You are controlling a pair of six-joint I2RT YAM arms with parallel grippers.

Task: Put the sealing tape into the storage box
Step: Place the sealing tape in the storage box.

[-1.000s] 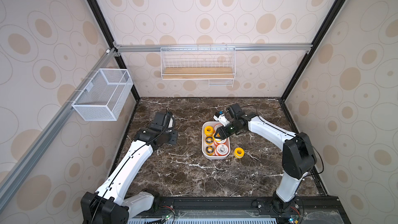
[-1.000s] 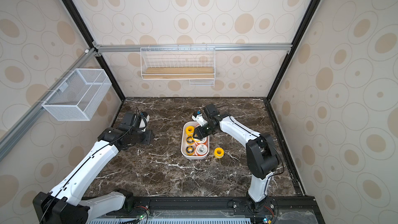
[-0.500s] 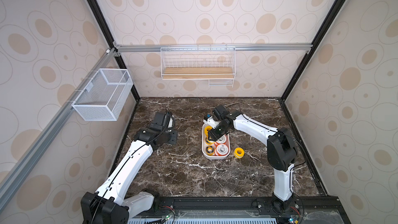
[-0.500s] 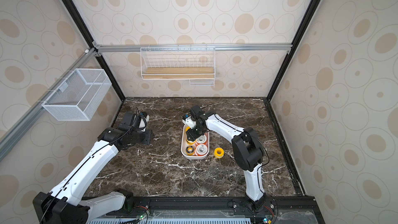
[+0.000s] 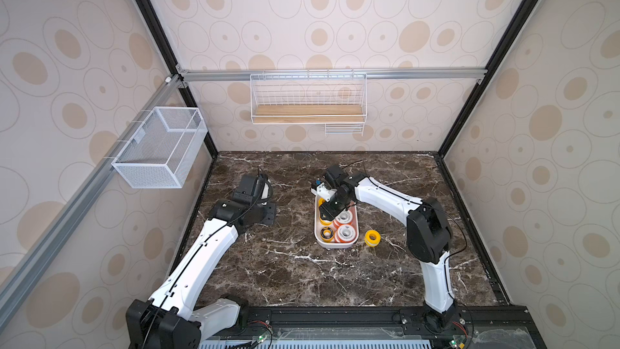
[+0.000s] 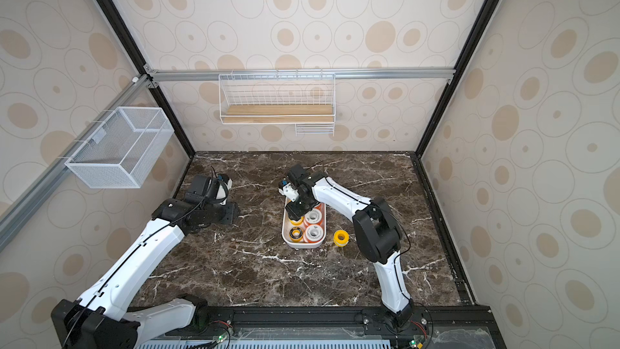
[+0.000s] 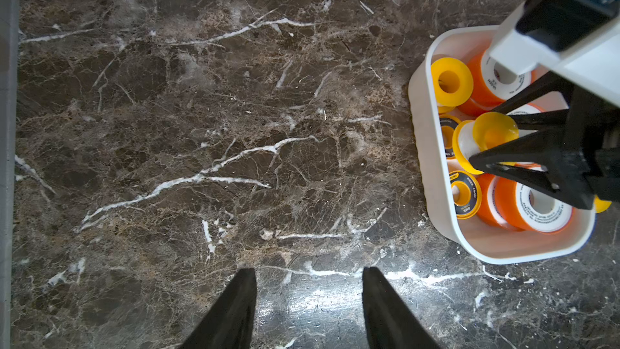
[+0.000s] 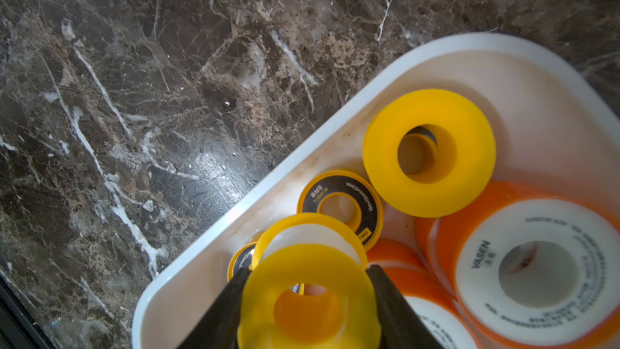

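1. Compared with a second ago, the right arm (image 5: 385, 196) has been shifted leftward, from the right rim of the storage box (image 5: 335, 246) to over its far half. The left arm (image 5: 214, 240) is unmoved, as is the loose yellow spool (image 5: 372, 237) on the table (image 5: 302, 280), just right of the box.
2. Right jaws: closed on a held spool (image 8: 308, 300), yellow with a white band, above the box interior.
3. Left jaws: held apart, nothing between them, over bare table well left of the box.
4. Box contents: a solid yellow spool (image 8: 429, 152), dark-faced yellow spools (image 8: 340, 204) and orange-rimmed white spools (image 8: 536, 270), crowded together.
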